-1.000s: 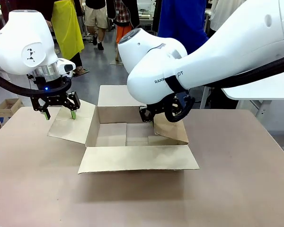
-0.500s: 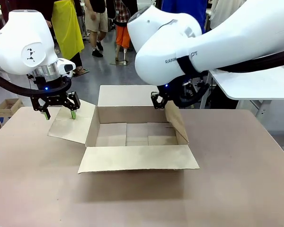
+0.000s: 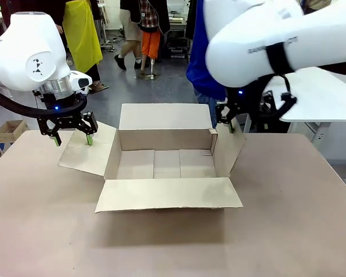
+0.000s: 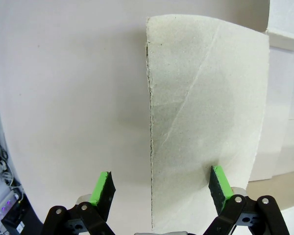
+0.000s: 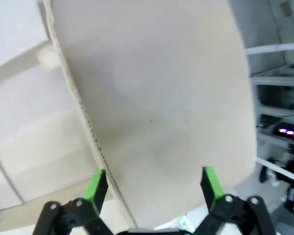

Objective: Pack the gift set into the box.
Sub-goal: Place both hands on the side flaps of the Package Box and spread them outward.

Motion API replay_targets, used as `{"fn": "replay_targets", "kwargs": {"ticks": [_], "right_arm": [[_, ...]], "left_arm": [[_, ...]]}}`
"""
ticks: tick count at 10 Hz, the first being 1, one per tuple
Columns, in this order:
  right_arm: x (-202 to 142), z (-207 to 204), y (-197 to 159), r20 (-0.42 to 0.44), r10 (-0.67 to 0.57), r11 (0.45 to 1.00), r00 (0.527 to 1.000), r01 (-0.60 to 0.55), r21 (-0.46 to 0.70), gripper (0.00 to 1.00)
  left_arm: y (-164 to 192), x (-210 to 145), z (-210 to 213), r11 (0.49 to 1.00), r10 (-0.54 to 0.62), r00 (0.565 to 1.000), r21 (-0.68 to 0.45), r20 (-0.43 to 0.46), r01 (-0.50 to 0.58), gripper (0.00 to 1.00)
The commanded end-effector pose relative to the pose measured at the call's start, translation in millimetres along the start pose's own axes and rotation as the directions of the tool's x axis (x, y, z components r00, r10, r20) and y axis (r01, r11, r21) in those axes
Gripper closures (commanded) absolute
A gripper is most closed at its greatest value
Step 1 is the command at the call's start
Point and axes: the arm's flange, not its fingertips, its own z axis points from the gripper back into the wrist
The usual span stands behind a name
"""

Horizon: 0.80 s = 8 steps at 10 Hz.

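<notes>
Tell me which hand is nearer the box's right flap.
Right. The right hand hangs open just above the right flap; the left hand is across the box, above the left flap.

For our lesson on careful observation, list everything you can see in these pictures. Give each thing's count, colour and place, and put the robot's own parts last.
box: one, brown cardboard, mid-table, flaps open, right flap nearly upright.
table: one, beige, under the box.
small carton: one, brown, beyond the table's far left corner.
white tabletop: one, white, far right.
person: one, blue top, just behind the box.
passers-by: at least two, farther back.
left gripper: one, black with green pads, open, above the box's left flap.
right gripper: one, black with green pads, open, at the right flap's top edge.
</notes>
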Motion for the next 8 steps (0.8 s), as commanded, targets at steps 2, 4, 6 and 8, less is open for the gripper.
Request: {"fn": "replay_targets", "kwargs": {"ticks": [2,4,6,8], "right_arm": [[-4.8,-51.7,-51.4,-0.052,-0.026,0.98,0.998,0.036,0.196,0.0],[-3.1,-78.2,-62.4,-0.086,-0.025,0.963,0.996,0.047,0.267,0.0],[2.9,-70.0,-57.8,-0.076,-0.062,0.978,0.995,0.075,0.194,0.0],[2.9,-70.0,-57.8,-0.076,-0.062,0.978,0.995,0.075,0.194,0.0]], "left_arm": [[0.9,-0.6,1.0,1.0,0.009,1.0,0.018,0.002,-0.009,0.0],[0.9,-0.6,1.0,1.0,0.009,1.0,0.018,0.002,-0.009,0.0],[0.9,-0.6,1.0,1.0,0.009,1.0,0.018,0.002,-0.009,0.0],[0.9,-0.6,1.0,1.0,0.009,1.0,0.018,0.002,-0.009,0.0]]}}
